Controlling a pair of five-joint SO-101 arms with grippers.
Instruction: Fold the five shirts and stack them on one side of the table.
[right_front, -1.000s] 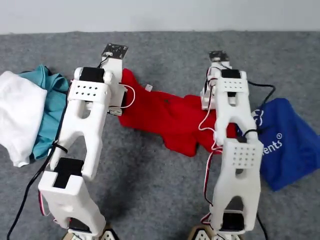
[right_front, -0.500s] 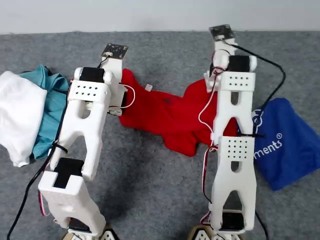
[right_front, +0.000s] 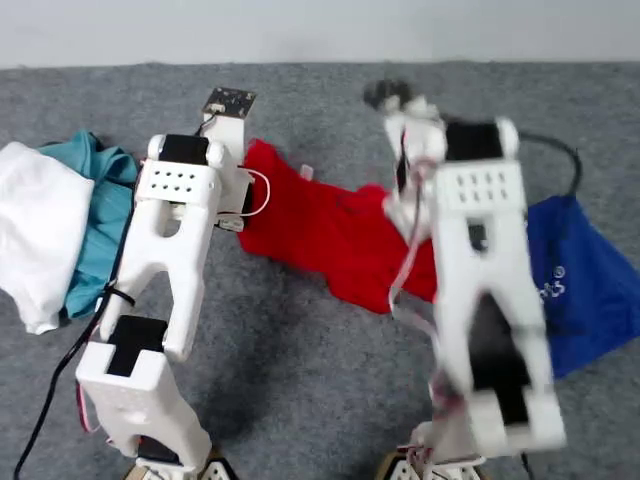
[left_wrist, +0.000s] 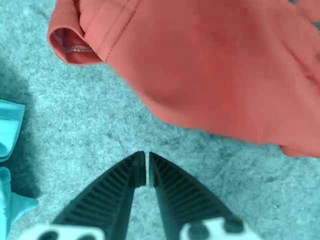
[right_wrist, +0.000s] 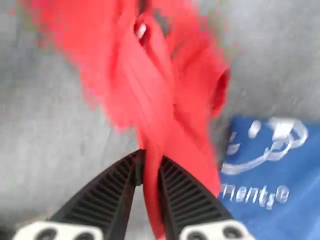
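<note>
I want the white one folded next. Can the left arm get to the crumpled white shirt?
Probably yes. The left gripper is shut on nothing, and the crumpled white cloth shirt lies uncovered on the teal cloth shirt at that arm's side.

Red shirt (right_front: 320, 235) spread centrally, blue shirt (right_front: 585, 290) near it, white shirt (right_front: 40, 235) atop teal shirt (right_front: 100, 215)

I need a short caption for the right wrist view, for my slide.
Right gripper shut on the red shirt, blue shirt beside it.

The red shirt (right_front: 320, 232) is matt cloth, the table cover (right_front: 300, 385) rough carpet.
</note>
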